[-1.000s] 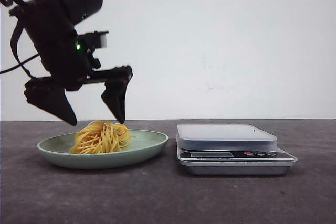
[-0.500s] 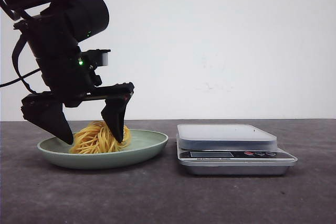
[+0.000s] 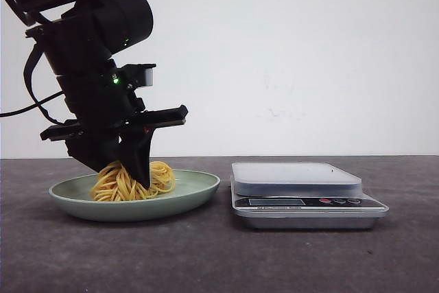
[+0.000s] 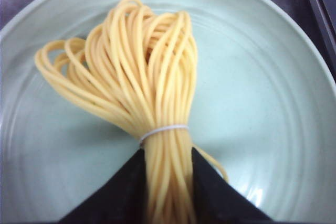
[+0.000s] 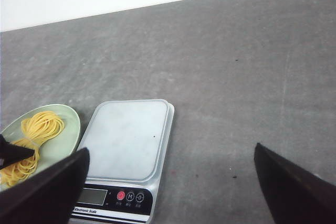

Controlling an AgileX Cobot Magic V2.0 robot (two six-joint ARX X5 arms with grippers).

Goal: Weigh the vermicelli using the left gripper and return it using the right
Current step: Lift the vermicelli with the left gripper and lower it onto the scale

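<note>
The left gripper point(image 3: 127, 169) pinches the banded end of the vermicelli point(image 4: 142, 103) lying on the green plate point(image 3: 195, 186), loops fanning away from its fingers point(image 4: 113, 195), while the right gripper point(image 5: 170, 190) hangs spread wide.

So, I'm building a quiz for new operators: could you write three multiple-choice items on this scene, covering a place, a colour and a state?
1. Where is the vermicelli?
A. on the scale
B. on the plate
C. on the bare table

2. What colour is the plate?
A. pale green
B. red
C. black

3. What state is the left claw in?
A. wide open above the table
B. shut on the vermicelli
C. out of view

Answers:
1 B, the bundle lies on the plate, and the scale platform is bare.
2 A, its rim shows pale green.
3 B, both fingers press the banded bundle.
</note>
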